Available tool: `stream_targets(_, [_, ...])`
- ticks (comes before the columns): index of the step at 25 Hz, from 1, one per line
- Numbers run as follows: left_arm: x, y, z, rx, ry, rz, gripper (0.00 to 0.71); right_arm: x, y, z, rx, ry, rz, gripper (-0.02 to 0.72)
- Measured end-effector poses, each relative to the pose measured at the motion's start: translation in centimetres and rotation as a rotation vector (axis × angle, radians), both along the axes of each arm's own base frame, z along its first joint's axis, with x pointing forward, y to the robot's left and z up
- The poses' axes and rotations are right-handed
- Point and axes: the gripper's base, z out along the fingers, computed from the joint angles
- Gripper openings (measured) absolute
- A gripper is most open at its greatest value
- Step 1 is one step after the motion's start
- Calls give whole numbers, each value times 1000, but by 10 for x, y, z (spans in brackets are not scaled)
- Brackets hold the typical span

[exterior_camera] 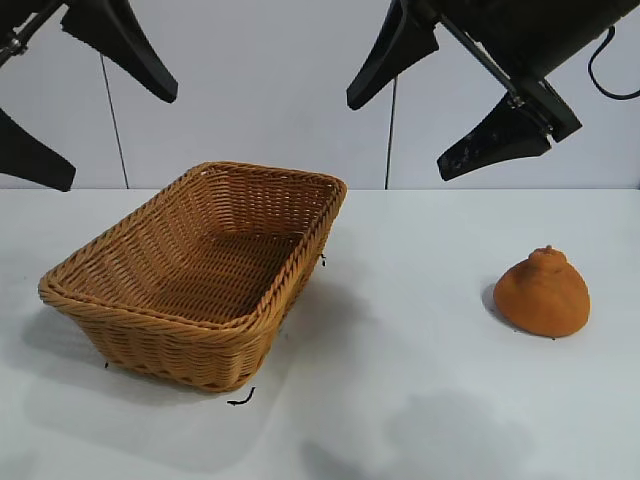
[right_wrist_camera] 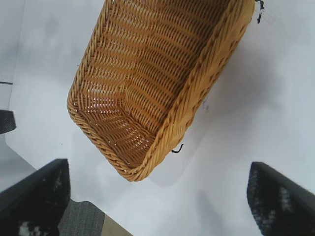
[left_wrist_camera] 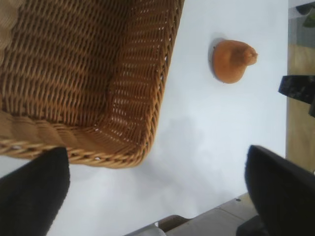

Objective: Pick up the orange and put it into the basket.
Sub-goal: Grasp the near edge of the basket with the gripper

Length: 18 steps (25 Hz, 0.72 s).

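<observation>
The orange (exterior_camera: 542,293), a dull-orange rounded lump with a small knob on top, sits on the white table at the right; it also shows in the left wrist view (left_wrist_camera: 232,60). The golden-brown wicker basket (exterior_camera: 150,312) stands empty at the left and shows in both wrist views, at the left wrist (left_wrist_camera: 147,132) and the right wrist (right_wrist_camera: 192,93). My left gripper (exterior_camera: 85,110) hangs open high above the basket's left side. My right gripper (exterior_camera: 440,110) hangs open and empty high above the table, up and left of the orange.
The white table (exterior_camera: 400,380) spreads between basket and orange. A short black thread (exterior_camera: 241,399) lies by the basket's front corner. The table's edge and the floor show in the left wrist view (left_wrist_camera: 295,123).
</observation>
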Motion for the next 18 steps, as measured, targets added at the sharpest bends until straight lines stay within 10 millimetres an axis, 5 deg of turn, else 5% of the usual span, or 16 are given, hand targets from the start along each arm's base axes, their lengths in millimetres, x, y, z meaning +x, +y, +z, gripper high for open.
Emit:
stream_targets(5, [-21, 2, 3, -41, 47, 84, 692, 0, 0, 0, 1, 1, -2, 696])
stream_targets(10, [-35, -23, 2, -48, 90, 128, 692, 0, 0, 0, 1, 1, -2, 696])
stream_targets(18, [-27, -28, -16, 31, 173, 445, 692, 0, 0, 0, 1, 3, -1, 696])
